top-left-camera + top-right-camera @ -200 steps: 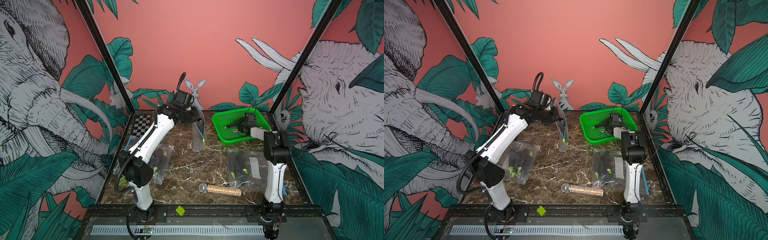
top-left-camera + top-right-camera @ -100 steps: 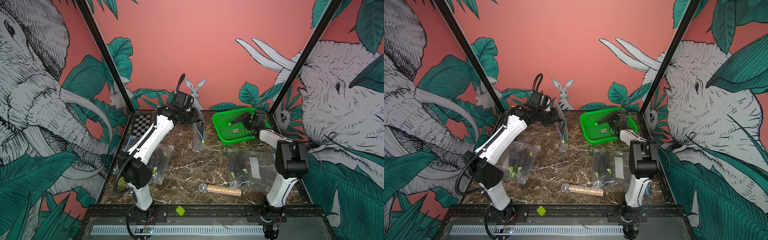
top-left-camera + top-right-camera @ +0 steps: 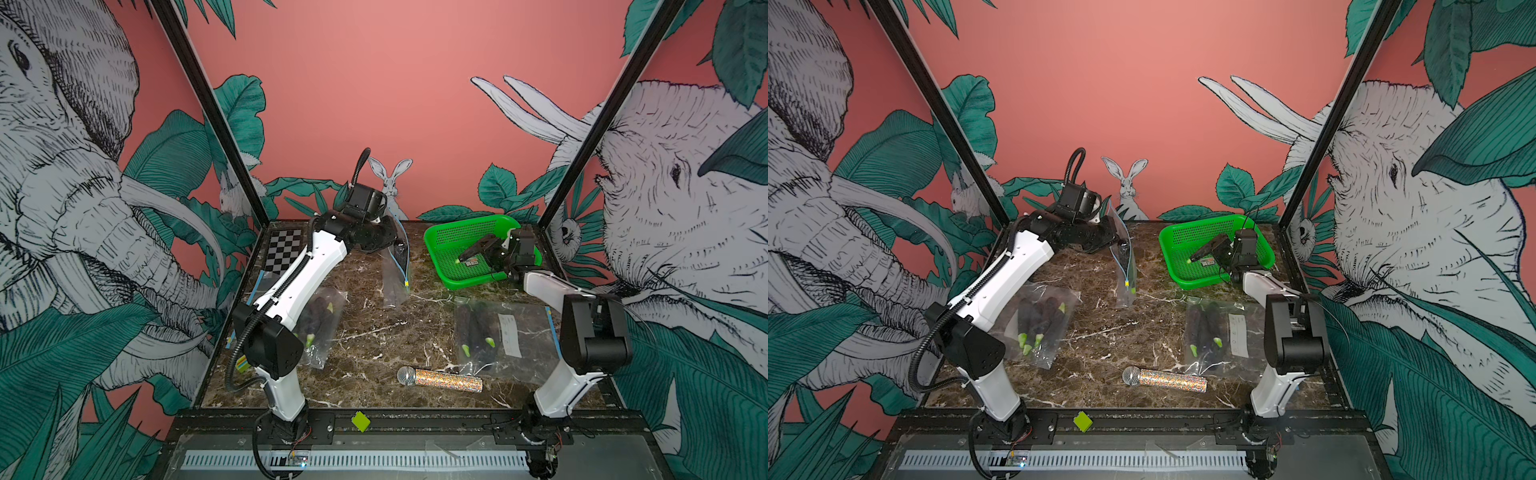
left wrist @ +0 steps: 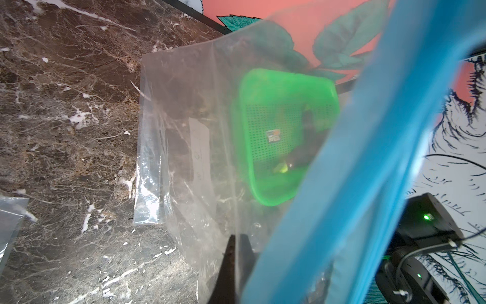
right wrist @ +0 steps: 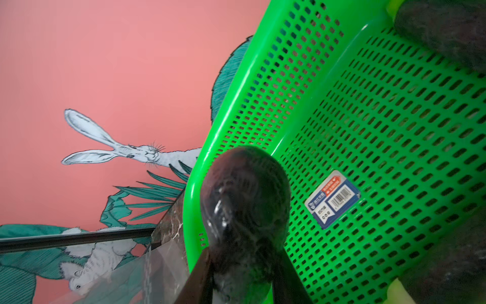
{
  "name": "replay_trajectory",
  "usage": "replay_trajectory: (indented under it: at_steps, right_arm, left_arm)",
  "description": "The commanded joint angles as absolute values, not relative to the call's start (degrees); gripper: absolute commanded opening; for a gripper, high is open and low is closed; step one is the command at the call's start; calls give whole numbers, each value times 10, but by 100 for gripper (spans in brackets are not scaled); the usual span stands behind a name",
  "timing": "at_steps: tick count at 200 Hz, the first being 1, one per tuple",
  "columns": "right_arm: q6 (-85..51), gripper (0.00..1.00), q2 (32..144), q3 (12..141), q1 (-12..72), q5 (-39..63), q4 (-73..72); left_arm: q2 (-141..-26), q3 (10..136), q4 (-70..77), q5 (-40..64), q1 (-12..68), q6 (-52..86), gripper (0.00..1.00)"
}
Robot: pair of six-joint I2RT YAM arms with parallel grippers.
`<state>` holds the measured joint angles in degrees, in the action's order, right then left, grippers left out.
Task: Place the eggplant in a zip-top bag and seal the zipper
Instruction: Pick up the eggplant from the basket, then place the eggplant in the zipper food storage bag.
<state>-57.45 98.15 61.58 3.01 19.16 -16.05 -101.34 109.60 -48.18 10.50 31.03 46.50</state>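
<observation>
the right gripper (image 3: 496, 248) is clamped on a dark eggplant (image 3: 478, 248) held inside the green basket (image 3: 451, 286). the eggplant's long axis slants from the jaws down toward the basket floor, and the green tip at its low end points at the side of the basket nearest the bag. just beside that side, the left gripper (image 3: 394, 245) pinches a clear zip-top bag (image 3: 392, 284) near its top, and the bag hangs upright with its blue zipper strip trailing and its bottom on the marble table (image 3: 374, 332).
</observation>
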Motion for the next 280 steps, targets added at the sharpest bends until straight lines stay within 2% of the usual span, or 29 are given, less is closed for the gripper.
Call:
replay_trajectory:
  at_steps: [1,81,136,208,280]
  right_arm:
    - [-551,21,938,608,34,216,-184]
    - [-466,20,803,621,78,298,-172]
    - [-407,20,757,679,162,319,-153]
    - [-338,19,762,733,280,267,-135]
    - [-284,17,849,787,341,187,-134]
  left_arm:
    - [-992,1088,-485,99,309,466,0]
    - [-997,1092,-489,96,311,467,0]
    - [-995,1101,-492,94,312,467,0]
    - [-983,1105,-496,92,312,469,0]
    - [-965,1100,-494,95,316,478,0]
